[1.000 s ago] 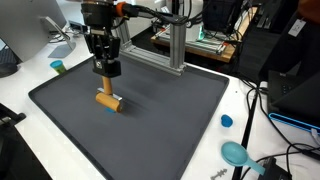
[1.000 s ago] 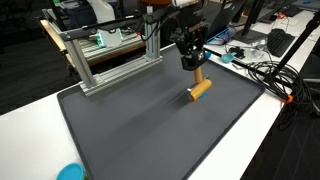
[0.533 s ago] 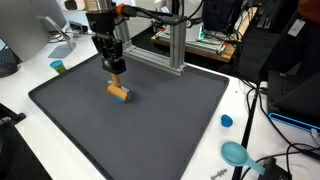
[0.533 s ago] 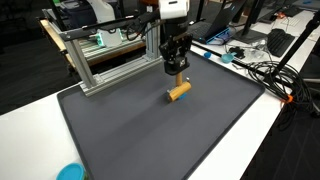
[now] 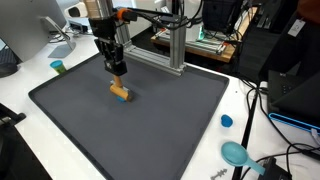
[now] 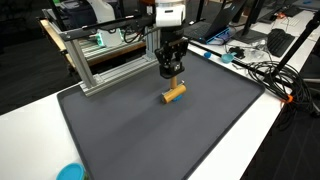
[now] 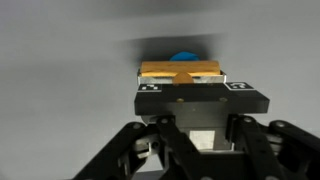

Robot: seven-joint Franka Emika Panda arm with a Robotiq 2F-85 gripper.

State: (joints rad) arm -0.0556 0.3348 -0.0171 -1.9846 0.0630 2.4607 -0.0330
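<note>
A white table (image 6: 285,125) carries a big dark mat (image 5: 150,125) that covers most of its top and gives a plain, even working surface. At the mat's far edge stands an aluminium frame (image 6: 105,65), well apart from the work.

Over the far-middle part of the mat the arm hangs straight down. Its gripper (image 5: 118,72) has its jaws clamped on the thin upright stem of a wooden piece (image 5: 121,94). The stem is a narrow hold, though the jaws stand about half open. The piece's thicker tan cylinder lies crosswise below the fingers, low over the mat. Whether it rests on the mat or hangs just clear cannot be told from the pictures.

Both exterior views show the gripper (image 6: 173,73) above the wooden piece (image 6: 174,94), with bare mat all around it. Only the wrist view looks down between the fingers. There the gripper (image 7: 185,92) frames the wooden piece (image 7: 180,70) squarely, and a blue end (image 7: 184,56) peeks out beyond it, which the exterior views also show.

An exterior view shows small things off the mat. A teal scoop (image 5: 236,152) and a blue cap (image 5: 226,121) lie by the near corner, and a small green cup (image 5: 58,67) sits at the far side.
</note>
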